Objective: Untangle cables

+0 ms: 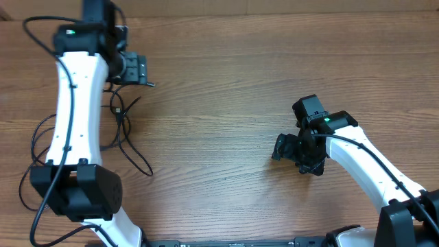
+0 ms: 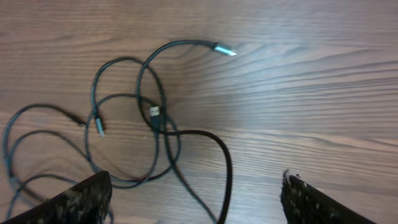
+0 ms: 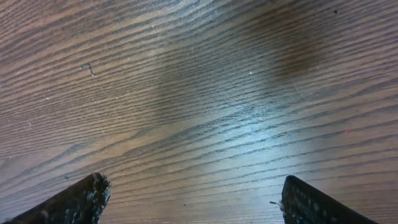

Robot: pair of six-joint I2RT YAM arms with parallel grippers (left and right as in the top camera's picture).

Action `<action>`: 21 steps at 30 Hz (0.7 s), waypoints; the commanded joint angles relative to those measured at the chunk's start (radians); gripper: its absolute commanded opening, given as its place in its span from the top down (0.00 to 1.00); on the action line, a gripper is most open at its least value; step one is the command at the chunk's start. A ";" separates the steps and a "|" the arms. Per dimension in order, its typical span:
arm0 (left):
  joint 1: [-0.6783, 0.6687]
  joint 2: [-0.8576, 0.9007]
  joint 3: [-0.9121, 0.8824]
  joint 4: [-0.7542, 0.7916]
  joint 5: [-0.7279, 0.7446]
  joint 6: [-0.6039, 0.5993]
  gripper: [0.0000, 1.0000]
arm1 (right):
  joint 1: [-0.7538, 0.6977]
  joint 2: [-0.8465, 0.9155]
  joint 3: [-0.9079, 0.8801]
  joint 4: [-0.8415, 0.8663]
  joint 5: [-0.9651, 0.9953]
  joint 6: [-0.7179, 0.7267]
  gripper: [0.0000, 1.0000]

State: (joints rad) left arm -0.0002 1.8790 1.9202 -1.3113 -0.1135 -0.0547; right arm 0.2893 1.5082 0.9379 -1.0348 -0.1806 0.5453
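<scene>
Left wrist view, nearest first: the left gripper (image 2: pixel 197 182) has its two fingers spread wide, nothing clamped; just beyond, the cables (image 2: pixel 163 130) lie in overlapping loose loops on the wooden table (image 2: pixel 323 93); four plug ends can be counted, the silver-tipped plug (image 2: pixel 224 49) farthest; how many cords there are, I cannot tell. Right wrist view shows only bare wood past the right gripper (image 3: pixel 194 182), its two fingers likewise apart and empty. Overhead alone shows both arms, well apart, the left arm hiding part of the cables.
</scene>
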 commanded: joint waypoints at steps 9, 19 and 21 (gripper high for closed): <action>-0.035 0.014 -0.211 0.075 -0.152 -0.100 0.34 | -0.004 -0.014 0.018 -0.008 -0.007 -0.003 0.12; 0.014 0.014 -0.222 0.043 -0.209 -0.149 0.96 | -0.004 -0.014 0.018 -0.011 -0.007 -0.003 0.12; 0.027 0.014 -0.221 0.042 -0.161 -0.146 0.95 | -0.004 -0.014 0.018 -0.010 -0.007 -0.003 0.12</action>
State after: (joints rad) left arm -0.0017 1.8835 1.7023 -1.2671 -0.2913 -0.1677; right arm 0.2893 1.5082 0.9379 -1.0473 -0.1833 0.5453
